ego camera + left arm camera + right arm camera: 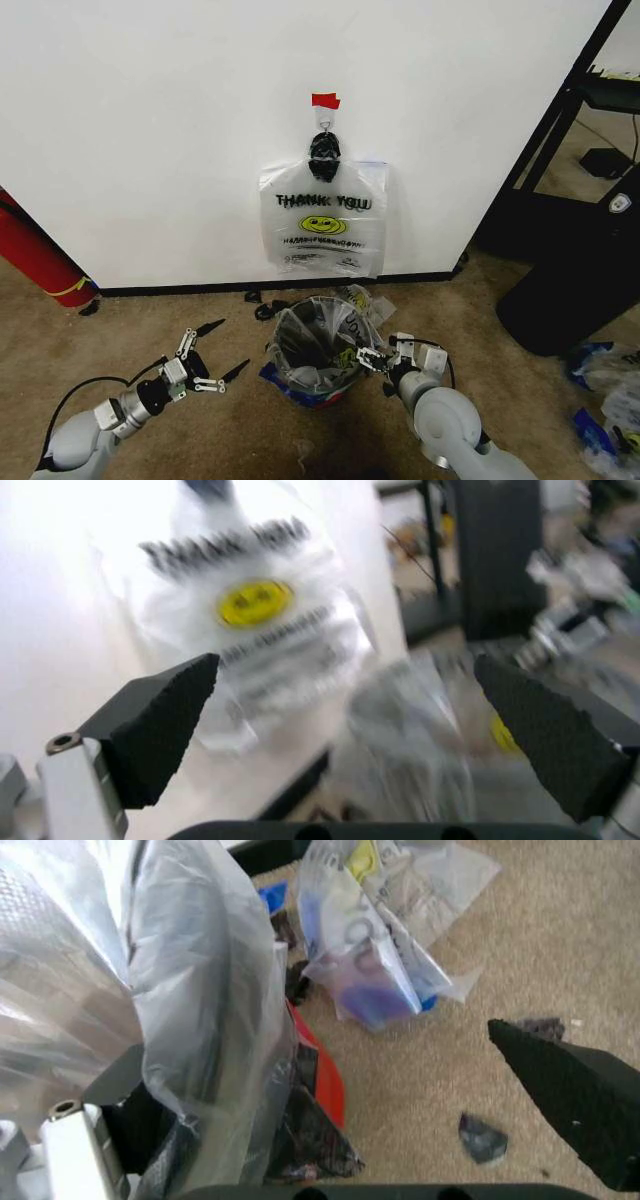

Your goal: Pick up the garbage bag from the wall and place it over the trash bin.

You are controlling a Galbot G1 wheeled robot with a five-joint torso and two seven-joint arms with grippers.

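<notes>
Grey arms, black-tipped end effectors

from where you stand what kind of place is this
Probably an indoor lab or office corner set up for testing. A plain white wall with a black baseboard meets worn brown carpet, a black equipment rack stands to the right, and crumpled plastic bags lie on the floor.

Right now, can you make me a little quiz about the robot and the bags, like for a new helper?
1. True or false: the left gripper is open.
2. What hangs on the wall? A) a smiley bag B) a towel C) a broom
3. Fill in: a see-through bag lines the trash ____.
Key: 1 true; 2 A; 3 bin.
</notes>
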